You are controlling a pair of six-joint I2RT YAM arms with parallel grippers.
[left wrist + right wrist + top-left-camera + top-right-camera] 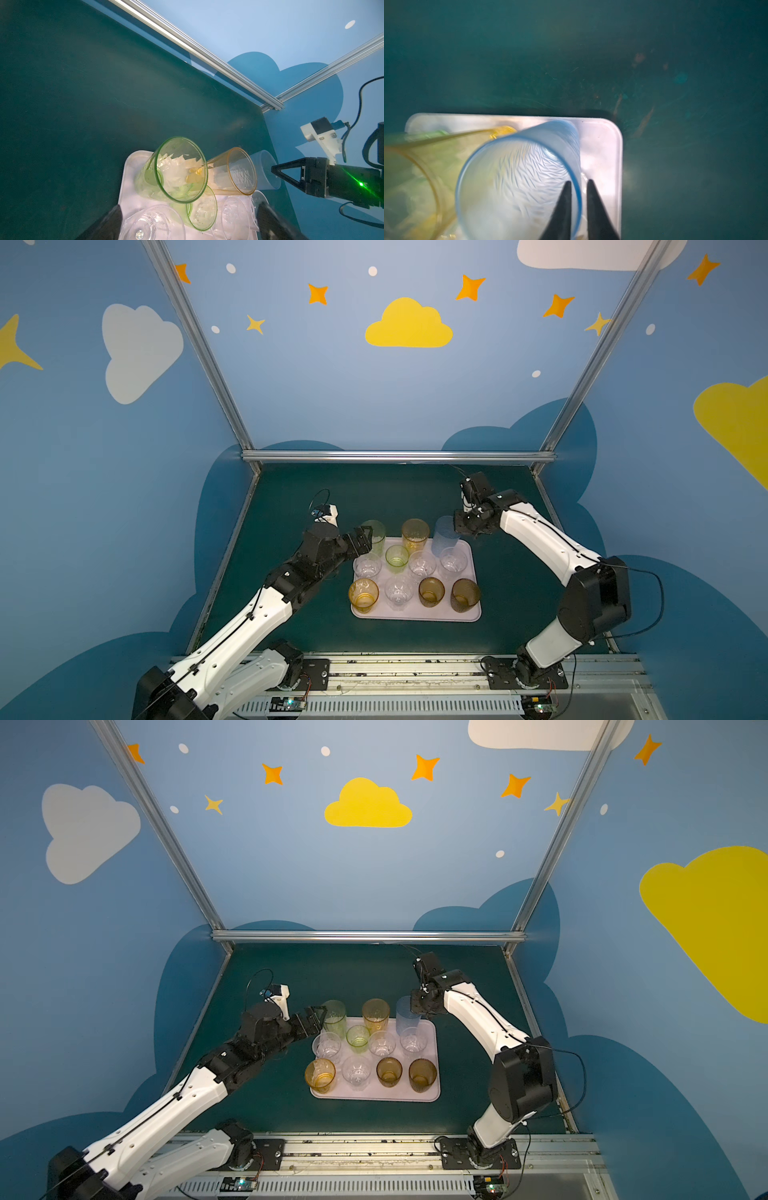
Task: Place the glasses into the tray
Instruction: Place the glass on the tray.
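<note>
The pale pink tray [415, 617] [374, 1096] lies mid-table with several glasses standing in it: clear, green, amber and brown. A tall pale blue glass [444, 537] [519, 176] is at the tray's far right corner. My right gripper [458, 526] [579, 182] is at its rim, one finger inside and one outside. The jaws stand slightly apart, with a thin gap on each side of the rim. My left gripper [365, 541] [190, 207] is wide open and holds nothing. It hovers at the tray's far left, beside the tall green glass [374, 533] [178, 168].
A tall amber glass [414, 533] stands between the green and blue ones, close to both. Short clear glasses [368, 565] sit just below the left fingers. The aluminium frame rail [399, 456] and blue walls bound the green mat [291, 614] at the back and sides.
</note>
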